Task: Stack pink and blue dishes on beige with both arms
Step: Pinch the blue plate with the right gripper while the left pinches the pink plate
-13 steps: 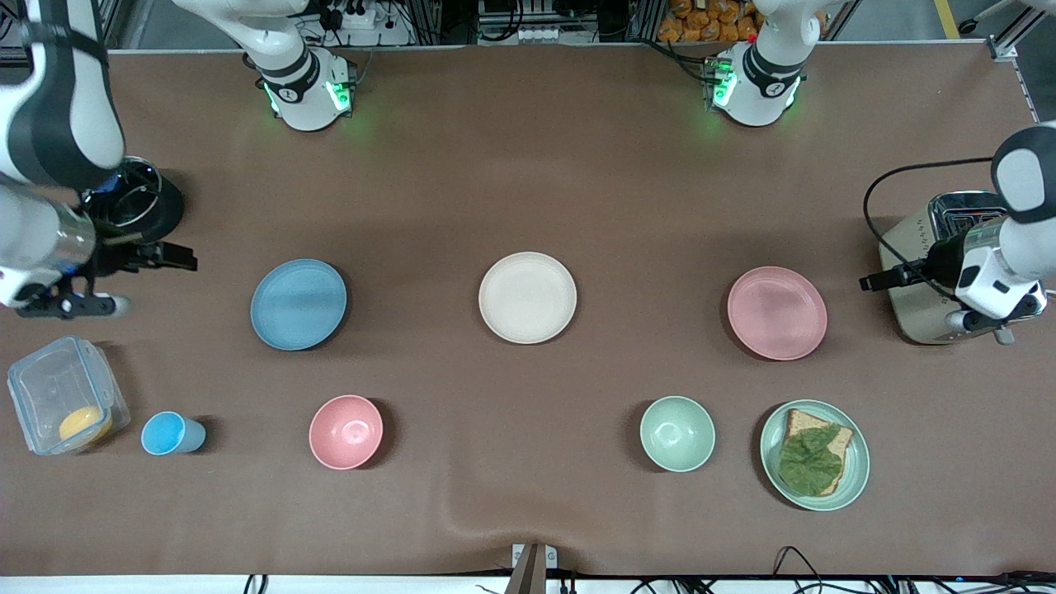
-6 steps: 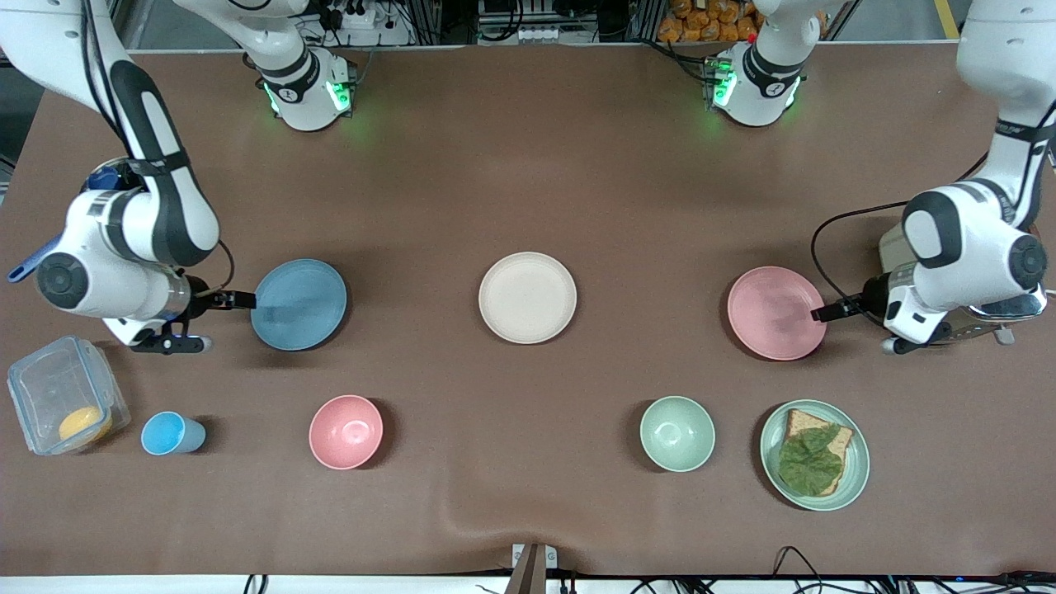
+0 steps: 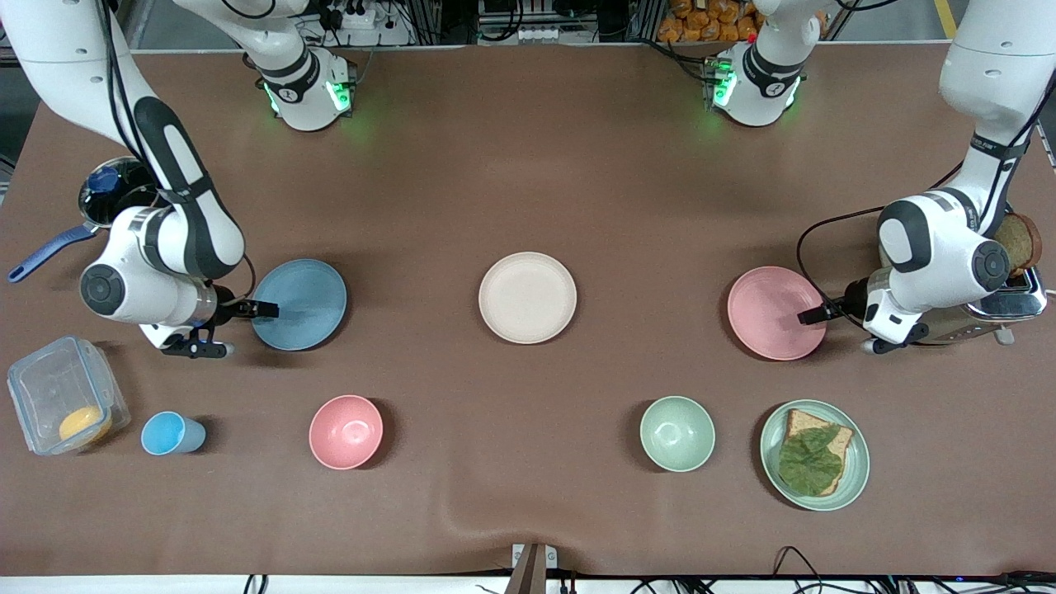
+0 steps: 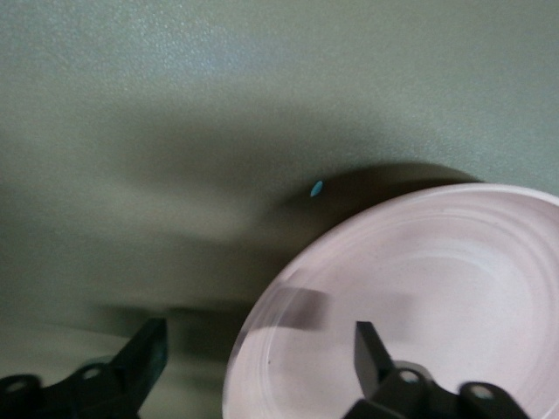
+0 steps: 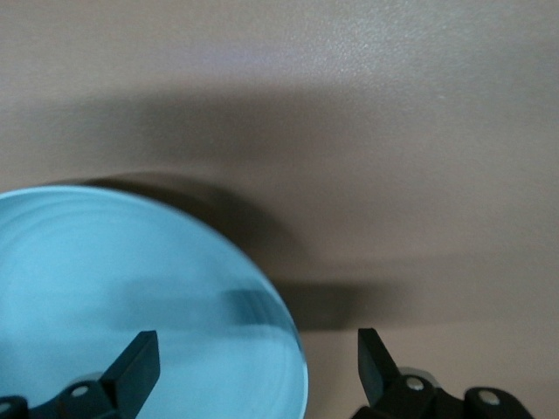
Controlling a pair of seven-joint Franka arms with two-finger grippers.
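The cream-beige plate (image 3: 527, 297) lies at the table's middle. The light blue plate (image 3: 299, 304) lies toward the right arm's end, the pale pink plate (image 3: 776, 313) toward the left arm's end. My right gripper (image 3: 262, 311) is low at the blue plate's outer edge and open. In the right wrist view the right gripper (image 5: 255, 358) has the blue plate (image 5: 131, 297) rim between its fingers. My left gripper (image 3: 811, 315) is open at the pink plate's outer edge. The left gripper (image 4: 259, 349) likewise spans the pink plate (image 4: 419, 297) rim.
Nearer the camera stand a pink bowl (image 3: 346, 431), a blue cup (image 3: 169, 434), a green bowl (image 3: 677, 433) and a green plate with bread and a leaf (image 3: 814, 454). A toaster (image 3: 994, 309) sits by the left arm, a clear container (image 3: 62, 404) and a pot (image 3: 115, 194) by the right arm.
Both arms have swung inward from the table's ends and lowered. Each open gripper has moved up to the outer edge of its plate. The plates have not moved.
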